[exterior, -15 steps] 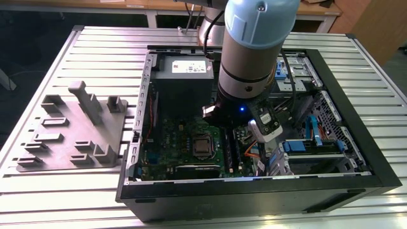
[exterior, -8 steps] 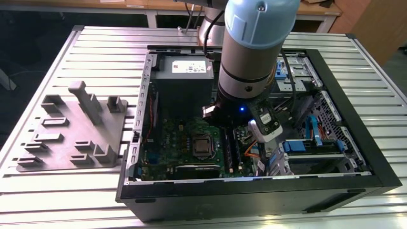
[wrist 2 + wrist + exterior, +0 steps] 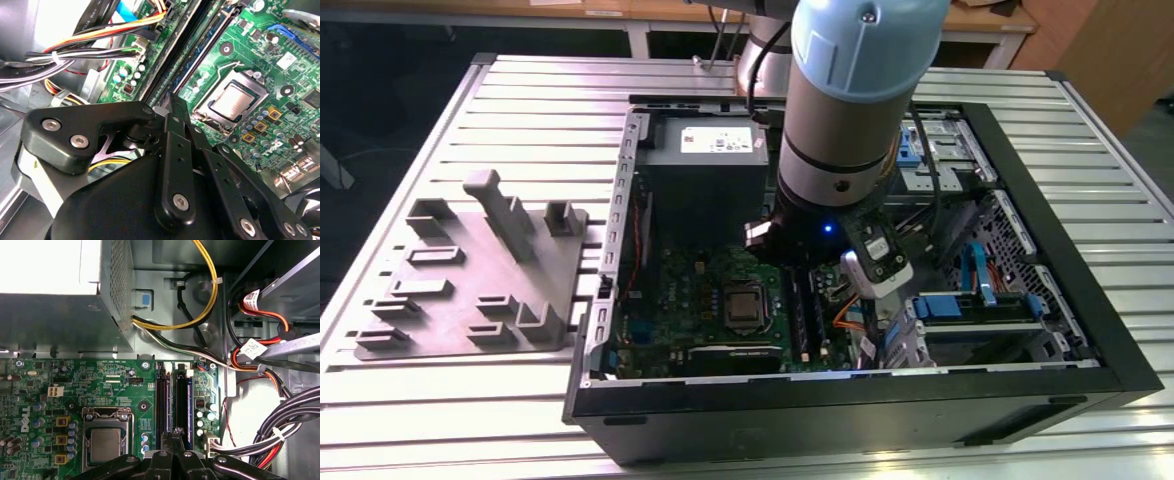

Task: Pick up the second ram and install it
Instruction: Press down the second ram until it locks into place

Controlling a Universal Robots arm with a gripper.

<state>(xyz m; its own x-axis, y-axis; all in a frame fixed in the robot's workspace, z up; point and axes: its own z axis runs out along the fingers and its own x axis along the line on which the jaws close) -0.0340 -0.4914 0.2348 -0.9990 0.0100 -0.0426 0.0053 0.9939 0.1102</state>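
Currently at the fingers (image 3: 173,117): pressed together, with nothing visibly clamped between them; the slim black tips point down at the memory slots.
Gripper (image 3: 176,432): black jointed linkages with bright screw heads, hovering low just beside the processor socket (image 3: 106,440), on the side facing the cables.
Second ram (image 3: 183,400): judged to be the long, thin, dark strip standing in the blue-edged slot directly under the fingertips. Whether it is fully seated cannot be told.
Neighbouring slot (image 3: 162,400): a long black channel between the ram and the processor socket, running parallel to both.
Step in hand: it looks like the install stage, with the stick already at its slot and closed tips placed to bear on its top edge.
What seating calls for: by my reading, straight, even downward pressure along the stick until the pale end latches close.
Motherboard (image 3: 75,385): glossy green, studded with small round capacitors around the socket's square metal lid.
Cables (image 3: 280,425): black, white, red and yellow bundles, beyond the slots from the socket.
Tray (image 3: 467,270): grey moulded plastic, on the ribbed metal table well away from the socket, outside the case (image 3: 854,405).
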